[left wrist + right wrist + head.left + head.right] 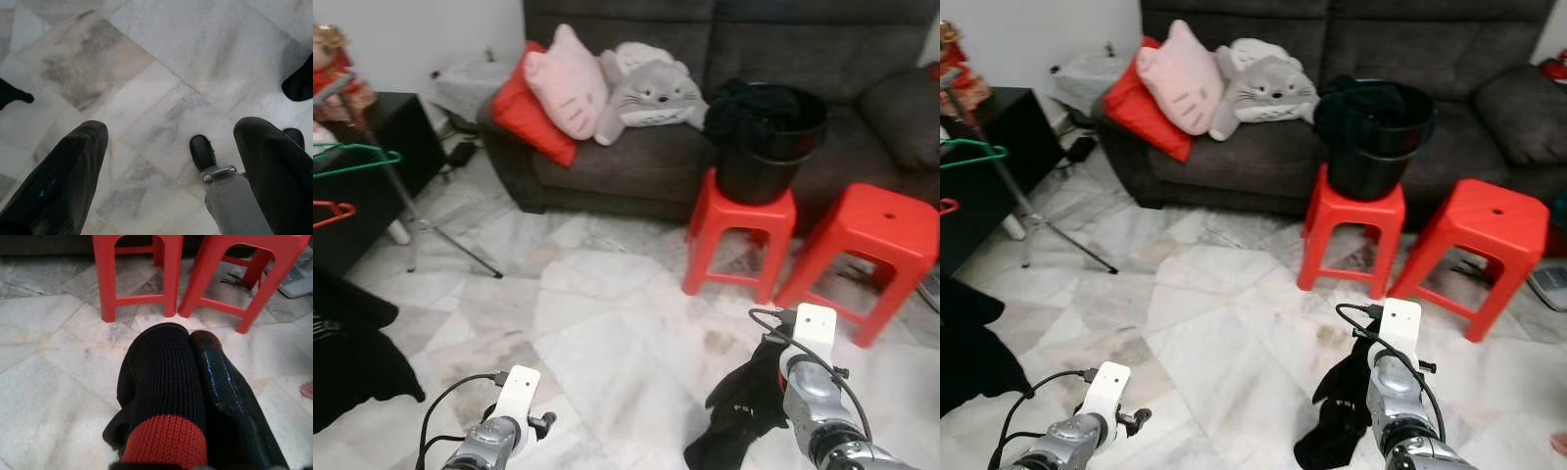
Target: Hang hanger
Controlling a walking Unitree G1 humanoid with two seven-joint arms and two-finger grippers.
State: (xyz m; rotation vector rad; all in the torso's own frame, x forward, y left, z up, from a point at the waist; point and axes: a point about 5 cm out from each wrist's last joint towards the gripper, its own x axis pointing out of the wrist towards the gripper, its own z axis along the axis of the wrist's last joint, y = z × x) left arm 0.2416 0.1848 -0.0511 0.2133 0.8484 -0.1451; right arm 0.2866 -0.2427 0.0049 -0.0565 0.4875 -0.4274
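- Right gripper [195, 382], low at the near edge of the head view, is clenched on a black knit garment [736, 406] with a red band; the cloth hangs from it over the floor.
- Left gripper [168, 161] is held low on the other side, fingers [58, 181] spread wide with nothing between them, pointed down at bare tile.
- Floor [607, 323]: pale marble tiles with grey-brown veining and blotches, laid on the diagonal.
- Two red plastic stools [739, 235] stand side by side on the floor just in front of a dark grey sofa [636, 162].
- Black bucket [769, 142] sits on the left stool, dark cloth heaped in it.
- Sofa carries a red cushion [524, 117], a pink cat-face pillow [568, 83] and a grey plush [651, 93].
- Green hanger [357, 157] and, below it, a red hanger [333, 211] show at the far left edge, beside slanted metal rack legs [431, 220]; what they hang on cannot be told.
- Dark clothing [352, 352] hangs low on the left.
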